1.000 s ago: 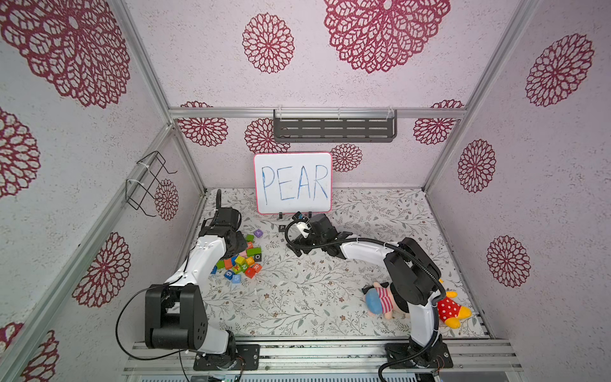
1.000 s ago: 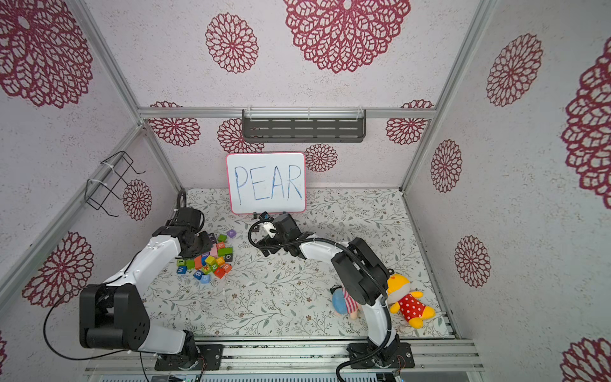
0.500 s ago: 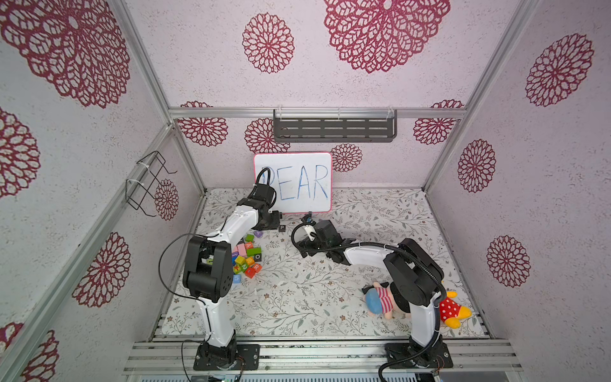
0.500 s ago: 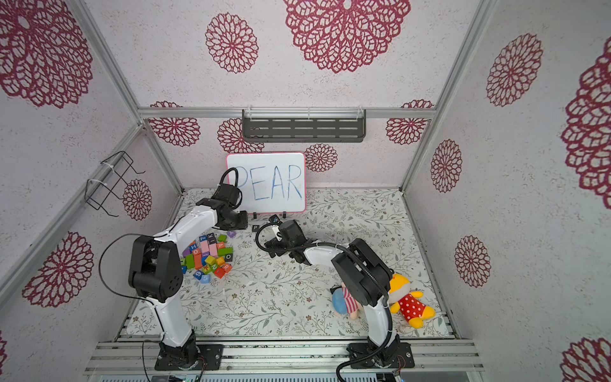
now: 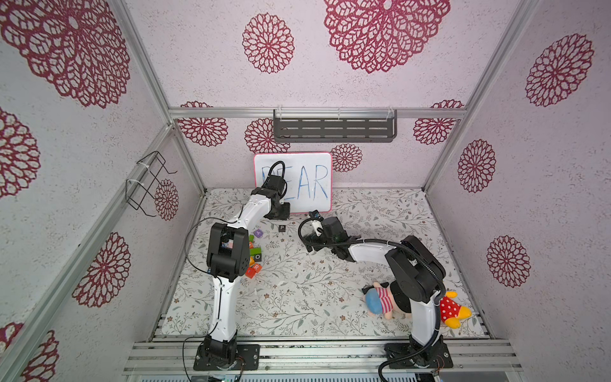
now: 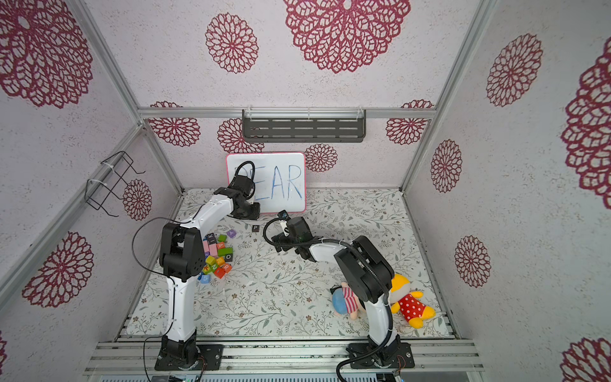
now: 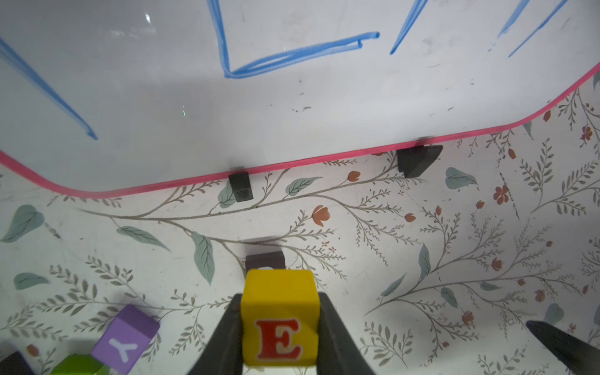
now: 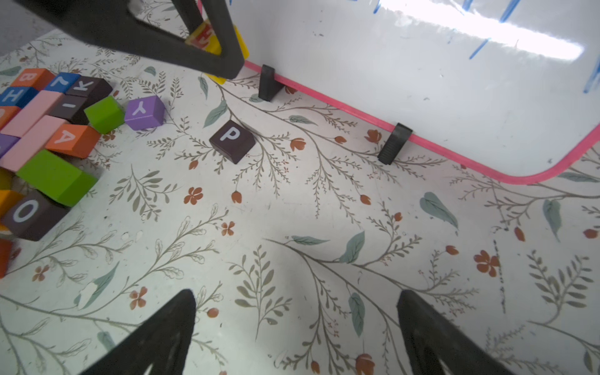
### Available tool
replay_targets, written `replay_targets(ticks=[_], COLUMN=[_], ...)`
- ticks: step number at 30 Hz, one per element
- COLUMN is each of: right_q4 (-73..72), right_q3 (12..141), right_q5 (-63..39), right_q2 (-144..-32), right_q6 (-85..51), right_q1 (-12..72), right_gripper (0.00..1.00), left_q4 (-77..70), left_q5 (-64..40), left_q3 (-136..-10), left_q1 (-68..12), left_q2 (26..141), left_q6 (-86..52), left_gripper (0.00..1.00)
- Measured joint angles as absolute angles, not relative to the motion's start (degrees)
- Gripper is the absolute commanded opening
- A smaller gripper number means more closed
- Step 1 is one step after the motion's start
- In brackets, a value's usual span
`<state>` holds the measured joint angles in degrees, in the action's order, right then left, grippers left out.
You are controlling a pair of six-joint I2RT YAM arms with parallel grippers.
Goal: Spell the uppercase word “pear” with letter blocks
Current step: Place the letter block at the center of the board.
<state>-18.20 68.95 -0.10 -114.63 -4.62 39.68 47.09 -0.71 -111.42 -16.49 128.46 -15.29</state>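
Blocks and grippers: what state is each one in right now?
left gripper, shut on the E block
E block, gripped, near the whiteboard
right gripper, open and empty
P block, alone on the mat, P up
A block, in the pile, A up
R block, at the pile's edge, R up
whiteboard, upright on its feet

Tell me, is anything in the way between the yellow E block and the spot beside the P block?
Nothing visible is. The left gripper holds the yellow E block above the mat, close to the P block, and the mat on the P's far side from the purple Y block is bare.
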Motion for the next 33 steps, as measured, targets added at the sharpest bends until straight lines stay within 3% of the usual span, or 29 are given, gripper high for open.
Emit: replay_targets(ticks=[33], right_q4=[-18.35], right_q3=[68.97], right_q5=[-2.24], right_q2=[-116.60], right_q6=[-5.67], right_q1=[38.50], right_gripper=[0.99], left_q4=[49.93], left_q5=[-0.62], left_q3=[-114.37], left_q1=[-20.56], left_q2=[134.74], left_q6=[-20.80], left_gripper=[0.22])
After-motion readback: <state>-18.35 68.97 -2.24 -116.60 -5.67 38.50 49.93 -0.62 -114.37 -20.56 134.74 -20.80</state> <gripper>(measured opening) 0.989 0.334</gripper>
